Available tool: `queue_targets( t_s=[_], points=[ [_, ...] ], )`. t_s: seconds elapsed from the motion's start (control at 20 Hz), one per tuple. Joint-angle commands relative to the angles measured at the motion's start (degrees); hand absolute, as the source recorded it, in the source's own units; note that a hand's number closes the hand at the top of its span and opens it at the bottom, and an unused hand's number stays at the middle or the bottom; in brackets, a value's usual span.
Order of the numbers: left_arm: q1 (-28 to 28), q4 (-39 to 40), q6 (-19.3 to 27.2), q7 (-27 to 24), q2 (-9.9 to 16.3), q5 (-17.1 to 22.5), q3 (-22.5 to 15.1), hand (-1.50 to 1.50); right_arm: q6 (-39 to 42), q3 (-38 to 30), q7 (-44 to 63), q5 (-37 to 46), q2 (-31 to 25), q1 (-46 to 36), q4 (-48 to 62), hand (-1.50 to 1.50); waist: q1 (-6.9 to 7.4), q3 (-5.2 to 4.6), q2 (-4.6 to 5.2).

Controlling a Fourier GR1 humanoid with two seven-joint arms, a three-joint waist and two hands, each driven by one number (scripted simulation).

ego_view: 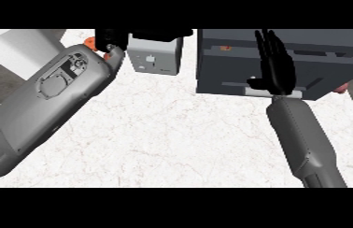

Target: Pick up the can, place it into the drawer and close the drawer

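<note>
The white marbled counter (172, 138) fills most of the view. At its far right sits the dark grey drawer unit (234, 59), its front closed or nearly so, as far as can be told from above. The right hand (276, 66) rests flat against that front, fingers straight and pressed together, holding nothing. The left forearm (55, 96) crosses the left side, and the left hand (110, 38) lies at the top edge; its fingers are too hidden to tell their state. A small grey box (157, 56) stands beside it. The can is nowhere clearly visible: only orange slivers (91, 41) peek out by the left hand and at the drawer unit, unidentifiable. A can would likely be light, rigid and smooth, best wrapped around its side wall.
</note>
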Motion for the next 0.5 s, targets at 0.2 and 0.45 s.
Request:
queue_targets(
  t_s=[0.2, 0.45],
  points=[
    [6.6, -6.7, -0.5, 1.3, 2.6, -1.2, 0.2, -1.50, -3.8, -4.4, -0.7, -1.0, -0.5, -13.4, 17.0, -1.50, 1.06, 0.94, 1.43],
    [8.9, -9.2, 0.3, 0.5, 3.1, -2.3, 1.4, -1.50, -6.2, -5.4, 1.5, 0.5, -0.7, -20.2, 23.5, -1.50, 1.46, 0.94, 1.84]
  ],
)
